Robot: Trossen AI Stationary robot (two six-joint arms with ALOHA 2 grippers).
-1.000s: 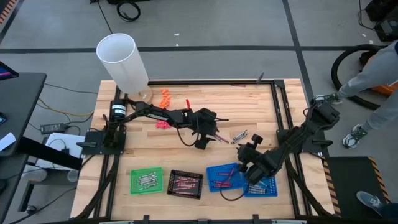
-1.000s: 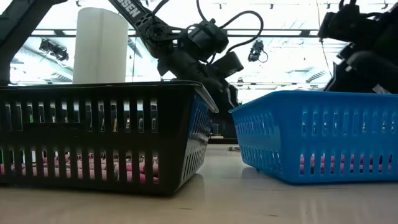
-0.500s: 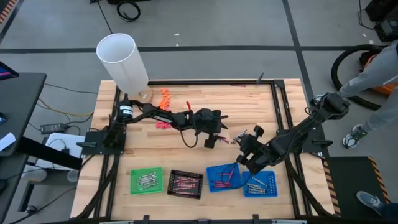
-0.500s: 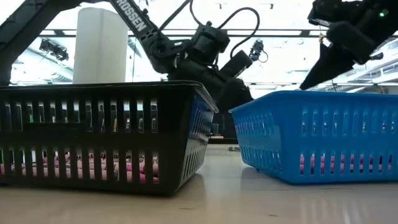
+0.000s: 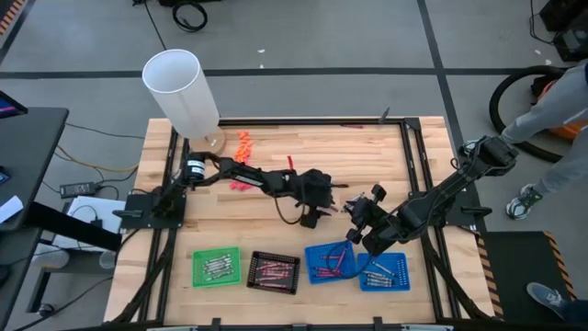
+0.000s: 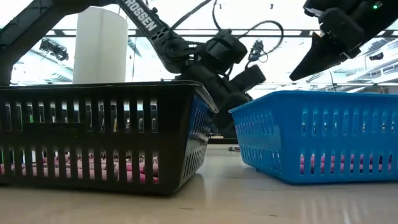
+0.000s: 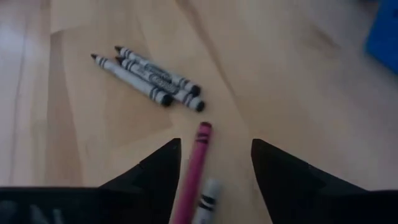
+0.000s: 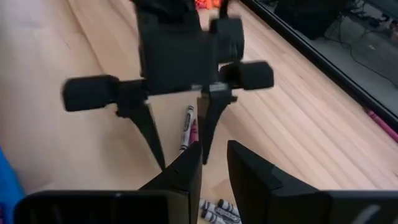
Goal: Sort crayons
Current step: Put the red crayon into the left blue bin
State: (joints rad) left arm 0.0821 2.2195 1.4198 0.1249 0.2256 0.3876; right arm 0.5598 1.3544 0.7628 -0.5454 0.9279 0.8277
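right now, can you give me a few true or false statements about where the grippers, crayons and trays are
1. The left gripper stands open over a pink crayon on the table. True.
2. The right gripper is down inside the blue tray. False: it hangs above the bare wood beyond that tray.
3. Three grey crayons lie together on the wood ahead of the left gripper. True.
4. The black tray is empty. False: it holds reddish crayons.
5. The green tray sits between the black tray and the blue one. False: the black tray is in the middle.
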